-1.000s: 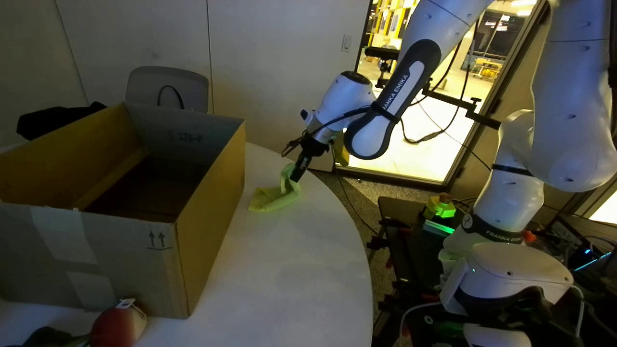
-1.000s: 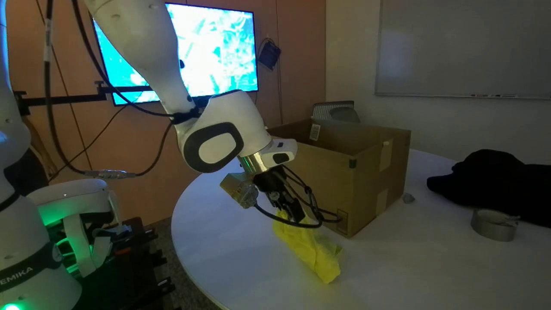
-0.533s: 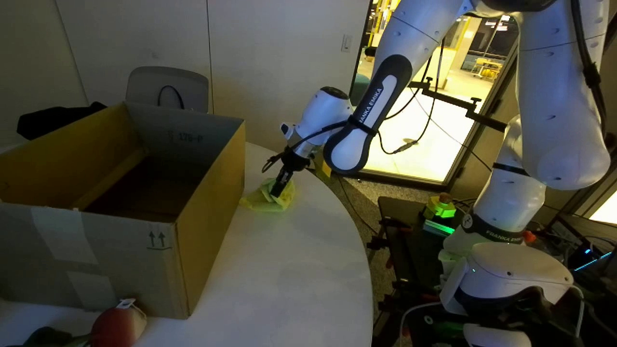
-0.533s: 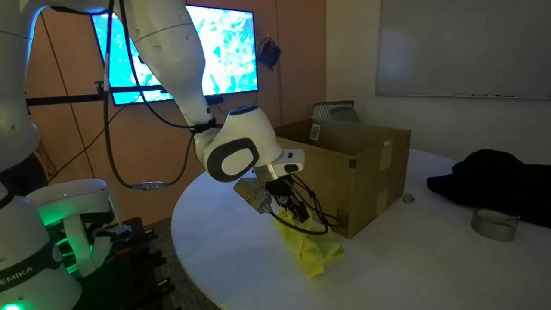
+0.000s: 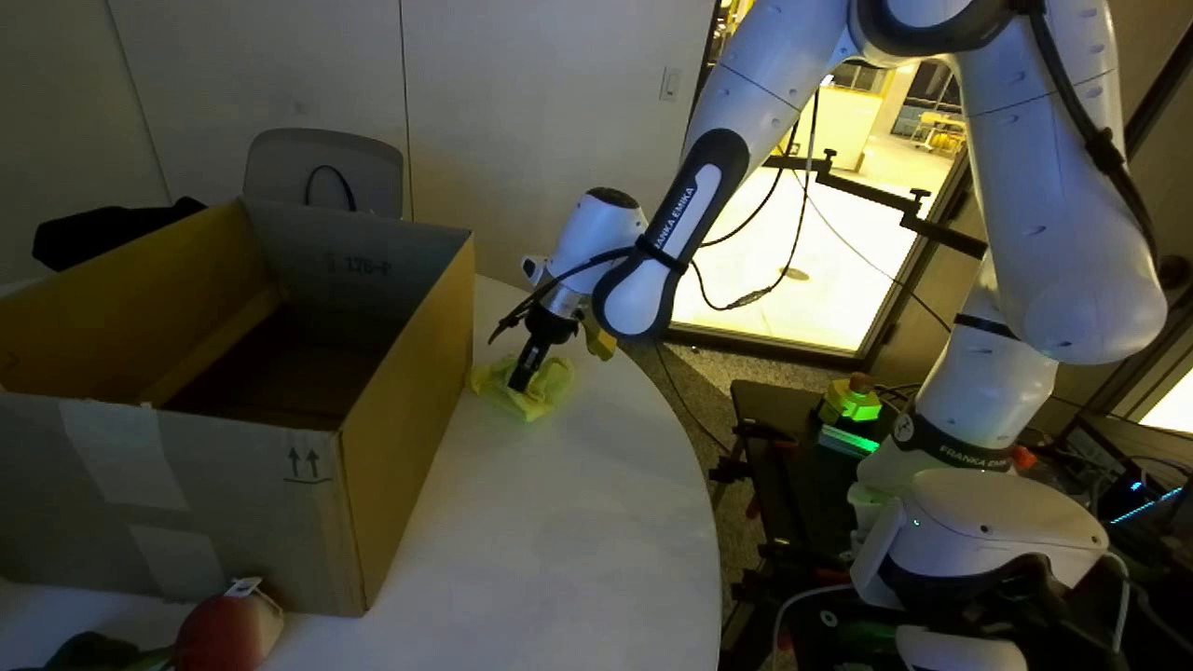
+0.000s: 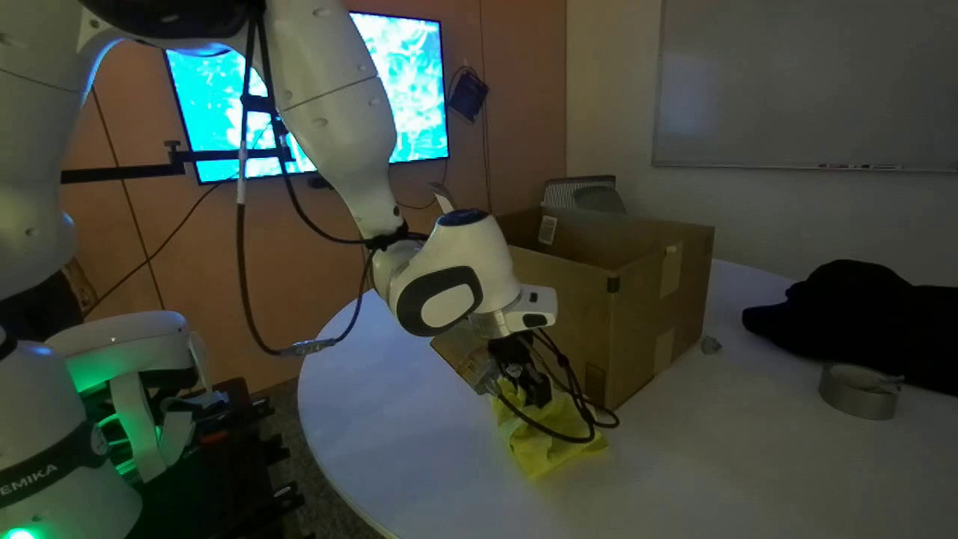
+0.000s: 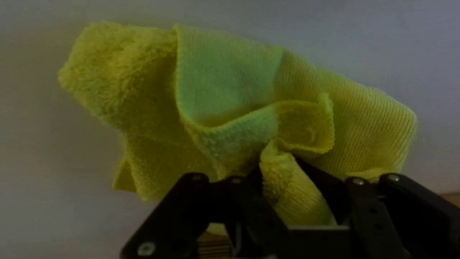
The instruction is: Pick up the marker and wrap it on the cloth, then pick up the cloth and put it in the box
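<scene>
Black two-finger tool (image 7: 281, 171) pinches raised fold of fluffy yellow cloth (image 7: 230, 75), crumpled on white tabletop (image 5: 559, 540). Marker not visible, perhaps inside. Better lift slowly to above rim of brown cardboard box (image 5: 410, 419), nine o'clock from cloth in exterior view, before crossing.

- On the table (image 6: 673, 479), a grey tape roll (image 6: 858, 400) lies near some black fabric (image 6: 861, 322).
- On the walls (image 6: 612, 90) there are a bright screen (image 6: 420, 90) and a whiteboard (image 6: 808, 82).
- A grey chair (image 5: 328, 186) stands behind.
</scene>
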`<action>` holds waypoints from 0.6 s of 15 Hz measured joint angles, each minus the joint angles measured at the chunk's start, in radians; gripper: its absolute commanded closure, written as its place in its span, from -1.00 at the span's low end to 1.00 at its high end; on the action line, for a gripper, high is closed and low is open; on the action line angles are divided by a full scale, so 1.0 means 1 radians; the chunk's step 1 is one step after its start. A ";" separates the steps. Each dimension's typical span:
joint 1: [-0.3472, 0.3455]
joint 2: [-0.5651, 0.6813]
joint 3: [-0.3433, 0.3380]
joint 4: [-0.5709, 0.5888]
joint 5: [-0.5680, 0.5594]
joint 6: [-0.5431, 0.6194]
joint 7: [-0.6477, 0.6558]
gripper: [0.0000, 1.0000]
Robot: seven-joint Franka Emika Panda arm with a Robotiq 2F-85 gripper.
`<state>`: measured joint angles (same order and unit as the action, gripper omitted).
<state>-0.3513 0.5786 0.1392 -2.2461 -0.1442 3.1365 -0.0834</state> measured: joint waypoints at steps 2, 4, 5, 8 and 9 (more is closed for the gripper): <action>-0.017 0.037 0.017 0.053 0.003 -0.066 -0.028 -0.06; -0.017 0.060 0.017 0.100 0.012 -0.123 -0.054 -0.32; -0.016 0.069 0.017 0.123 0.016 -0.155 -0.066 -0.48; -0.008 0.090 0.003 0.179 0.027 -0.231 -0.089 -0.95; -0.004 0.098 -0.004 0.195 0.034 -0.251 -0.096 -1.00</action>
<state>-0.3553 0.6764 0.1355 -2.0512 -0.1107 2.8857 -0.1793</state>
